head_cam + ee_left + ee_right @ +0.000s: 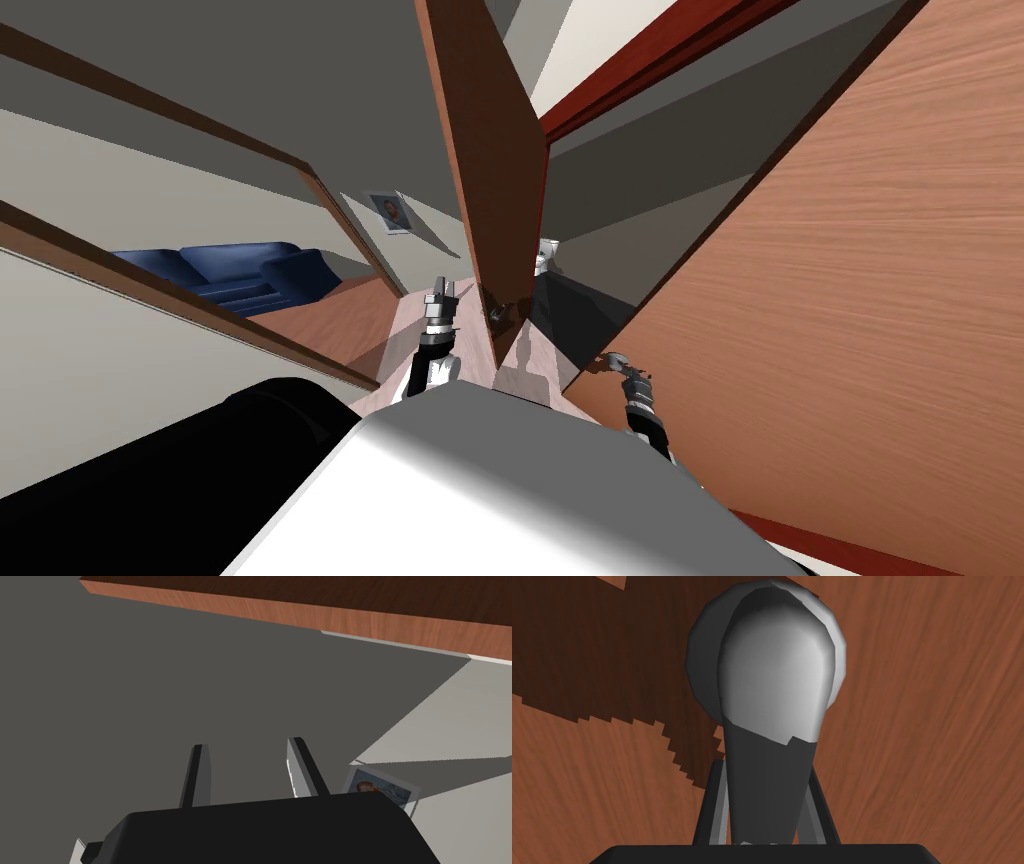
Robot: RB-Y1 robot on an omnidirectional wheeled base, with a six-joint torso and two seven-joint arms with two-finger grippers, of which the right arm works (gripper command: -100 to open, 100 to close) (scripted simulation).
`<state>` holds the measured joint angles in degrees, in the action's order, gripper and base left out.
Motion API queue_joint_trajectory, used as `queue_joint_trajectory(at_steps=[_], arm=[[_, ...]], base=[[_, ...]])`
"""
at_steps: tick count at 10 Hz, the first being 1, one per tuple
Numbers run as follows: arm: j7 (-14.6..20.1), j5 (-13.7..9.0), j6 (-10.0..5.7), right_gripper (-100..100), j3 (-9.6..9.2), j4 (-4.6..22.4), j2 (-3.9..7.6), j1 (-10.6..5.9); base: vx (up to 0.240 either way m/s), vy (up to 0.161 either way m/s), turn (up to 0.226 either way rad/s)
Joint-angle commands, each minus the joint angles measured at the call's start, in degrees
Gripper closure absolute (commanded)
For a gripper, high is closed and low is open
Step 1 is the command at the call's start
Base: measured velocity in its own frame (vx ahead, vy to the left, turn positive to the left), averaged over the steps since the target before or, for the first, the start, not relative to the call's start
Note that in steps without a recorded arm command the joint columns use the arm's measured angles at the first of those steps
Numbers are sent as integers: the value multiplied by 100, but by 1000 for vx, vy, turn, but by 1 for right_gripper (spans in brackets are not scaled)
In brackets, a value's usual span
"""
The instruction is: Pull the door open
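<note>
Two thin fingers (711, 811) of your right gripper (766, 773) press the sides of the lever handle (777, 691), one on each flank of its narrow dark part. The jaws are clamped on it. The lever's rounded grey end lies beyond the fingertips, over a darker round rose (696, 668). The door (937, 726) spreads flat across everything ahead of the jaws. Your left gripper (247, 744) hangs off to the side of the right one, its jaws apart with nothing between them.

Expect the door to feel heavy and stiff. It is a big rigid slab that will most likely swing only about its hinges, so your pull should follow an arc, not a straight line. The lever looks hard, smooth and slick, and thin blades could slide along it if you tug sharply. The narrow part, seated deep between the jaws as it is now, seems the right place to hold. Keep the squeeze firm and the pull steady.

As for looks, the door is reddish-brown with a fine streaked wood grain. A darker, jagged-edged shadow falls across it to one side of the jaws. The handle is plain grey, lit bright on its rounded end and dark where it runs down between the fingers.
</note>
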<state>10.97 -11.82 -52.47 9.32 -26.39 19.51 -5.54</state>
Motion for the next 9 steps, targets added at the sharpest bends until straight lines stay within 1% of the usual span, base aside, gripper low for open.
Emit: queue_joint_trajectory(at_steps=[1,2,3,4,7,9], arm=[[71,103,-14,100,-147,-59,-47,5],[71,103,-14,100,-147,-59,-47,5],[56,83,95,100,-117,-149,-22,72],[138,142,33,100,-211,-116,-4,98],[312,262,-82,100,-401,-160,60,151],[474,374,-189,100,-577,-201,120,201]], base=[[-267,5,46],[-165,-12,3],[-65,-7,-4],[-169,-10,63],[-224,-30,98],[-246,-61,109]])
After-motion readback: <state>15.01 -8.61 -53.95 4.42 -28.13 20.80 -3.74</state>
